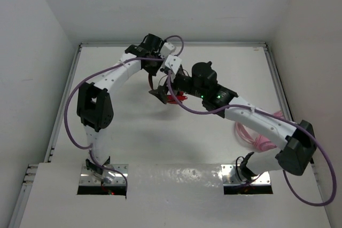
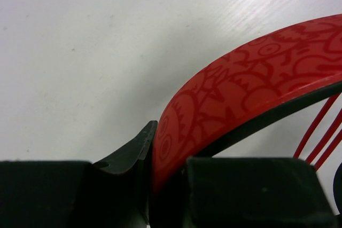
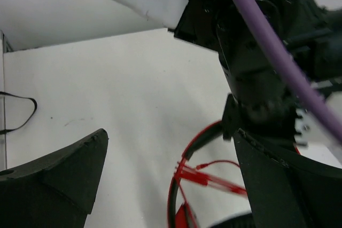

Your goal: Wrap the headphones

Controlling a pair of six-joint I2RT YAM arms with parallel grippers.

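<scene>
The red headphones hang a little above the table at its middle, mostly hidden by both arms in the top view. My left gripper is shut on the red patterned headband, which has a black inner band; its fingers clamp the band partway along its curve. Thin red cable strands run at the right of that view. My right gripper is open and empty over the headphones. In the right wrist view its gripper sits above the headband, with red cable strands stretched across the band.
Pale pink headphones with a pink cable lie on the table under my right arm. White walls enclose the table on the far side and both sides. A thin black loop lies near the table's edge in the right wrist view.
</scene>
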